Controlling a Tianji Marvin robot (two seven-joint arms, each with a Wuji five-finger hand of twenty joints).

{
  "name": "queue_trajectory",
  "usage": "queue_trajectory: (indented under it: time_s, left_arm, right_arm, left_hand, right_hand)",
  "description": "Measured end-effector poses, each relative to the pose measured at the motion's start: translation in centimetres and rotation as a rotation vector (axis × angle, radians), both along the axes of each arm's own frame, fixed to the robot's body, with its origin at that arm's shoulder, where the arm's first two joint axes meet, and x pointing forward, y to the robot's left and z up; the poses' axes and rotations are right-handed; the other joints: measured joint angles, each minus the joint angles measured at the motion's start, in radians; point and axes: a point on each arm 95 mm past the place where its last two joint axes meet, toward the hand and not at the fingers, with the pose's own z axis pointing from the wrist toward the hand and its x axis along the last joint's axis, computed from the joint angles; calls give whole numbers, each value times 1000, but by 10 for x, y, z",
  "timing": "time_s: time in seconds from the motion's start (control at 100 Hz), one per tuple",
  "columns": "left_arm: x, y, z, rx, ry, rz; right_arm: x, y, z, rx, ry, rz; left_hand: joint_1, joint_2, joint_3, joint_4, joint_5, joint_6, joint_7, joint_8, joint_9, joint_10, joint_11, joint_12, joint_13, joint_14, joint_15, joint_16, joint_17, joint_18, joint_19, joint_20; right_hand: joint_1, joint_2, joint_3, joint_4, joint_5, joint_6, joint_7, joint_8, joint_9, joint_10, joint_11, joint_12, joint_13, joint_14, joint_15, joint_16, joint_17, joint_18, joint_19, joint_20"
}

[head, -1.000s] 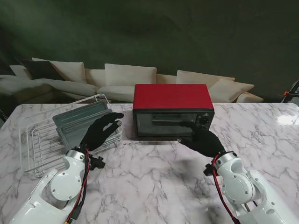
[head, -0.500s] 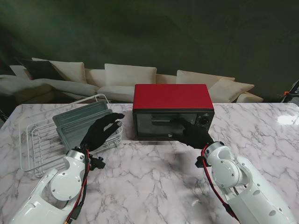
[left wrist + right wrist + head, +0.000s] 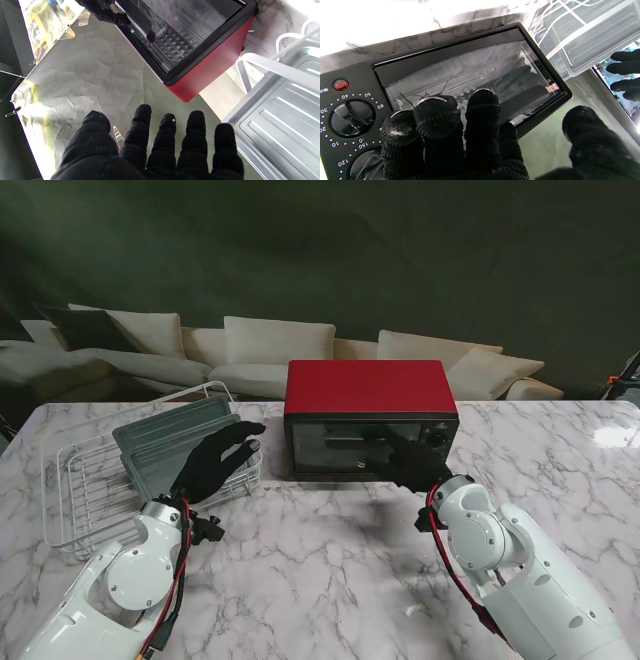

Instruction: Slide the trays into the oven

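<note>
Sitting at the far middle of the marble table (image 3: 330,550), the red oven (image 3: 370,387) has its glass door (image 3: 470,72) closed, and the grey trays (image 3: 175,442) lean in a white wire rack (image 3: 75,490) just to its left. My right hand (image 3: 415,463) presses its fingertips (image 3: 482,100) against the door, gripping nothing that I can see. My left hand (image 3: 215,460) hovers empty beside the trays, fingers (image 3: 166,140) spread.

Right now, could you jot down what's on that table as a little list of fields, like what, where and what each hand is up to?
oven: red, at the table's middle, glass door shut
trays: grey metal tray lying in a white wire rack, left of the oven
left hand: open, fingers spread, raised beside the tray, holding nothing
right hand: fingers at the oven door near its handle; grip not clear
table: white marble
</note>
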Motion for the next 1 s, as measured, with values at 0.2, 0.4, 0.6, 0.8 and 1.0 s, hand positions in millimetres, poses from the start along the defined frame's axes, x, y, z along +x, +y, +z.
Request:
queue_trajectory:
  time_s: [0.2,0.4,0.6,0.8,1.0]
  left_arm:
    - [0,1,0,6,-3,1]
    - [1,2,0,9,-4,3]
    - [1,2,0,10,-9,8]
    - [1,3,0,11,-11,10]
    - [1,4,1,12,-14,14]
  right_arm:
    - [-4,-1,4,-2,-5,19]
    - [-19,-1,4,-6,-25,43]
    - [-39,-1,-1,13,32,69]
    - [-50,0,-7,5,76,93]
    - [-67,-1,-25,7,176,114]
  left_hand:
    - [0,0,0,0,0,0,0,0,0,0,0,0,0,0,0,0,0,0,0,0]
    - [0,0,0,0,0,0,0,0,0,0,0,0,0,0,0,0,0,0,0,0]
    - [0,0,0,0,0,0,0,0,0,0,0,0,0,0,0,0,0,0,0,0]
    - [0,0,0,0,0,0,0,0,0,0,0,0,0,0,0,0,0,0,0,1]
    - [0,0,0,0,0,0,0,0,0,0,0,0,0,0,0,0,0,0,0,2]
  right_hand:
    - [0,0,0,0,78,19,-13,-5,31,1,0,-20,2,3,-1,-1,26,10,0,0]
    - [0,0,0,0,156,41,-3,11,43,2,0,-25,3,4,1,-1,45,21,0,0]
    - [0,0,0,0,205,37,30,24,43,15,-17,-37,3,15,-23,-1,41,24,0,-14]
    - [0,0,-2,0,216,5,7,6,43,26,-40,-46,3,26,-59,-10,30,33,-12,-16]
    - [2,1,-15,0,395,102,65,61,43,48,-72,-49,3,31,-85,-12,21,33,-18,-17]
